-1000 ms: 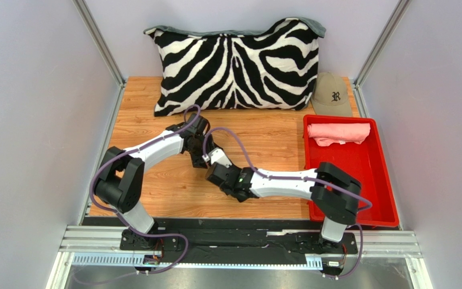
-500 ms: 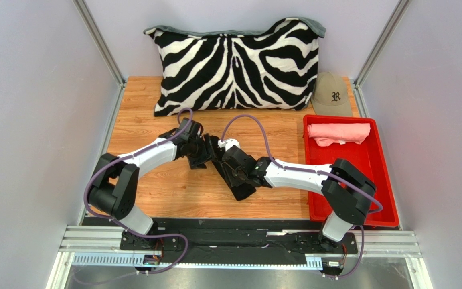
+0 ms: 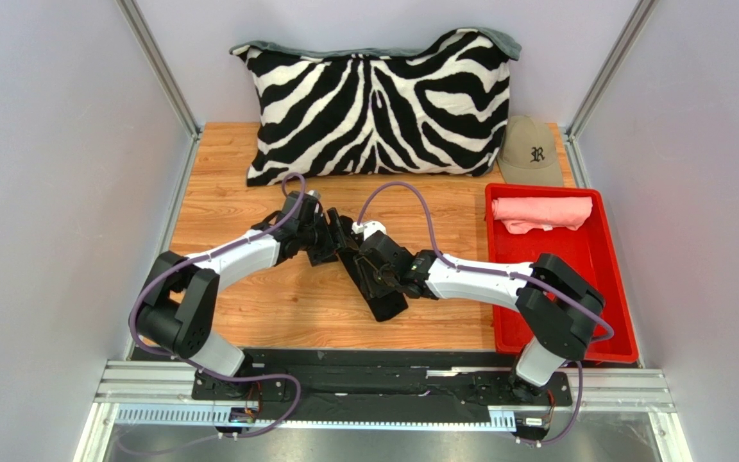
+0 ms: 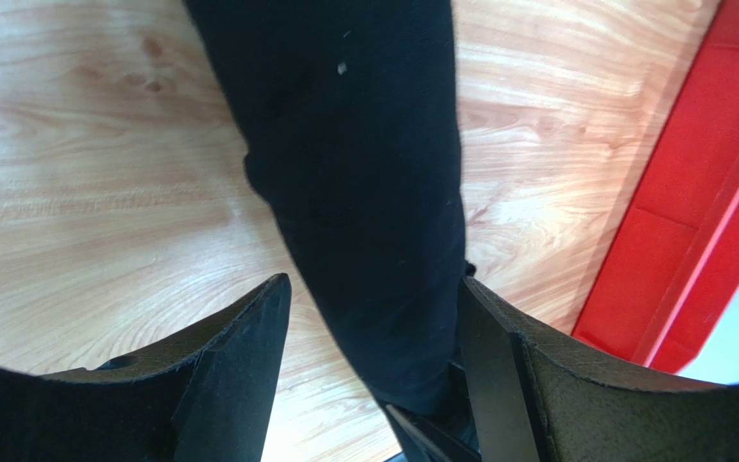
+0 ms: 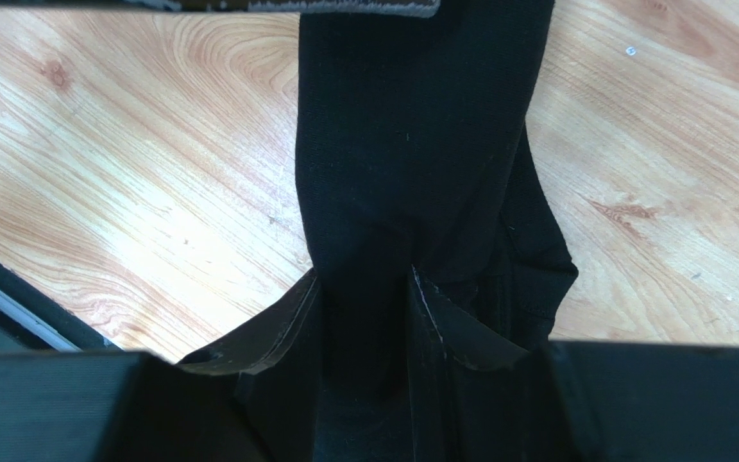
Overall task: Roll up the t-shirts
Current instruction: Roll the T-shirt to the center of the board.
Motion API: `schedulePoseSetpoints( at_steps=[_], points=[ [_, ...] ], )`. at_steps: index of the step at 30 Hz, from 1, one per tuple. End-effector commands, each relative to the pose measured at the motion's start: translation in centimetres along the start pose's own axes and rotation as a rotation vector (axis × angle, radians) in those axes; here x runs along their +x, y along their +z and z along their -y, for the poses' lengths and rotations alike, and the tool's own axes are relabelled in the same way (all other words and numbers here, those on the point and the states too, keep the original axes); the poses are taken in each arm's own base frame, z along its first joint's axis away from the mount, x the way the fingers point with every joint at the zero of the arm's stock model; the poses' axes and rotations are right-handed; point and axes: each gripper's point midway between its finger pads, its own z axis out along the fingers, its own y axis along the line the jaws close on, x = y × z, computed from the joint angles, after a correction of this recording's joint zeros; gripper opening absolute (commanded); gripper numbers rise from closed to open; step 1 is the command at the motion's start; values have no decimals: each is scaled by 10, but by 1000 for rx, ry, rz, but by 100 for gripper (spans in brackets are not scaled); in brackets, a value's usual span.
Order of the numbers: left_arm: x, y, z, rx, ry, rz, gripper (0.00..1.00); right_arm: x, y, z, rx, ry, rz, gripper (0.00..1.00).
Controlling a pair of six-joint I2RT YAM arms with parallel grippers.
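Observation:
The black t-shirt (image 3: 384,300) is a long narrow roll lying slantwise on the wooden table (image 3: 238,202). My right gripper (image 3: 370,267) is shut on its middle; in the right wrist view the cloth (image 5: 412,144) is pinched between the fingers of that gripper (image 5: 364,274). My left gripper (image 3: 333,239) is at the roll's far end and stands open, its fingers (image 4: 248,337) astride the black cloth (image 4: 364,173) without pinching it, the gripper (image 4: 373,284) wide. The pink t-shirt (image 3: 542,212) lies rolled at the back of the red tray (image 3: 624,322).
A zebra-striped pillow (image 3: 378,101) leans against the back wall. A tan cap (image 3: 529,152) sits behind the tray. The tray's red wall (image 4: 691,212) shows to the right in the left wrist view. Enclosure walls stand on both sides.
The left gripper has opened wide and let go of the black roll. The right arm has drawn back a little to the right and taken the roll by its middle.

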Motion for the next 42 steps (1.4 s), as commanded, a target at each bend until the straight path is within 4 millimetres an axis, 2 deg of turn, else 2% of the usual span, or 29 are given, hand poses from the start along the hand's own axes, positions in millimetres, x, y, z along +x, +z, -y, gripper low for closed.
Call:
schedulePoseSetpoints(
  at_steps=[1, 6, 8, 12, 19, 22, 25, 27, 28, 29, 32, 35, 38, 42],
  points=[
    [-17, -3, 13, 26, 16, 56, 73, 0, -2, -10, -45, 20, -1, 35],
    [-24, 3, 8, -35, 35, 53, 74, 2, -1, -8, -36, 21, -7, 34],
    [-25, 7, -1, -82, 38, 48, 74, 1, -1, -8, -36, 21, -4, 34],
    [-33, 9, 0, -91, 35, 79, 75, 3, 0, -8, -35, 19, -10, 34],
    [-32, 17, -6, -155, 33, 74, 75, 2, 0, -8, -34, 19, -8, 34],
    [-30, 20, -6, -172, 18, 72, 72, 2, 1, -7, -32, 16, -8, 34],
    [-27, 21, -8, -210, 5, 57, 63, 1, 0, -7, -27, 10, -7, 34],
    [-25, 21, -6, -229, 14, 54, 49, 1, 0, -5, -16, 7, -5, 35],
    [-23, 19, -12, -263, 13, 49, 42, 0, -1, -4, -12, 5, -3, 35],
    [-23, 18, -9, -263, 15, 45, 29, -1, -1, -2, 2, 2, 3, 38],
    [-19, 13, -10, -288, 18, 21, 12, -4, -4, 4, 50, -14, 18, 47],
    [-16, 10, -11, -302, 26, 6, 11, -12, -9, 7, 118, -66, 51, 55],
    [-13, 5, -12, -312, 34, -7, 11, -24, -17, 2, 197, -145, 97, 64],
    [-12, 4, -14, -321, 42, -15, 10, -30, -16, -10, 263, -243, 122, 70]
  ],
)
